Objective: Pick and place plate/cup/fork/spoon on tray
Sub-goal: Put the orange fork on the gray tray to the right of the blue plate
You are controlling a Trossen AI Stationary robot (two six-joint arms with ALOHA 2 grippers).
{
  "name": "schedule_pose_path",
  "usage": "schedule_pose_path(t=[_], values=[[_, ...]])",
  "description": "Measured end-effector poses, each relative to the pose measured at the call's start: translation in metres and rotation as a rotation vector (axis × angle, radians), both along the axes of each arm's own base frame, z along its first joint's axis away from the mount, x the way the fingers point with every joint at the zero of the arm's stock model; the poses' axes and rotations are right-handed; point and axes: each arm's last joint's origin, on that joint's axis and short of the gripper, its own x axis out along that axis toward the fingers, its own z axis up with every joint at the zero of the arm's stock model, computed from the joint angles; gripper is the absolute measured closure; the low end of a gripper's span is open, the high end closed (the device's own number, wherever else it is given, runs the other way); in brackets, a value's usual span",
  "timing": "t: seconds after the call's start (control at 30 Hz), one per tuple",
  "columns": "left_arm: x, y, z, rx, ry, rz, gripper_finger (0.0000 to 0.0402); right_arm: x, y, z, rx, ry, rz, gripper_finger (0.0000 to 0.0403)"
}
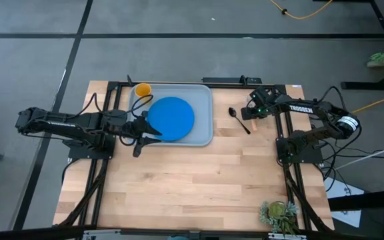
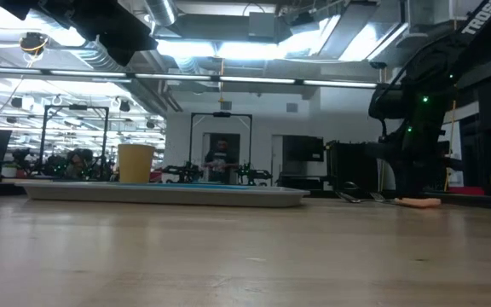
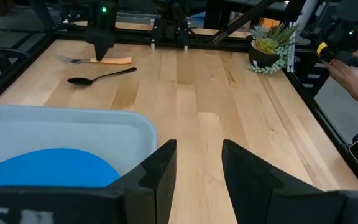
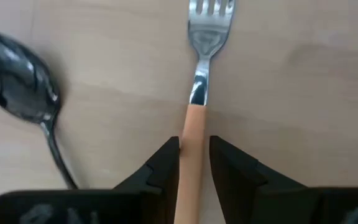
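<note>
1. The left gripper (image 1: 153,131) waits at the tray's (image 1: 205,93) left rim, jaws apart and empty. The plate (image 1: 171,118) and cup (image 1: 142,89) already sit in the tray.
2. The spoon (image 1: 239,119) lies just right of the tray.
3. Farther right of the tray, the right gripper (image 4: 193,163) straddles the fork's (image 4: 199,81) orange handle, jaws narrowly apart. Close squarely and lift level, or the slim handle may twist.
</note>
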Motion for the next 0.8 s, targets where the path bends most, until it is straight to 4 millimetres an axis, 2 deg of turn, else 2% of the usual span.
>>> schedule_pose_path(t=[0.57,0.8], values=[[0.0,0.0,0.0,0.0,0.0,0.0,0.028,0.004,0.002,-0.001,-0.014,0.012,-0.035,0.0309],[0.0,0.0,0.0,0.0,0.0,0.0,0.028,0.016,0.01,0.001,-0.116,0.065,0.002,0.0309]])
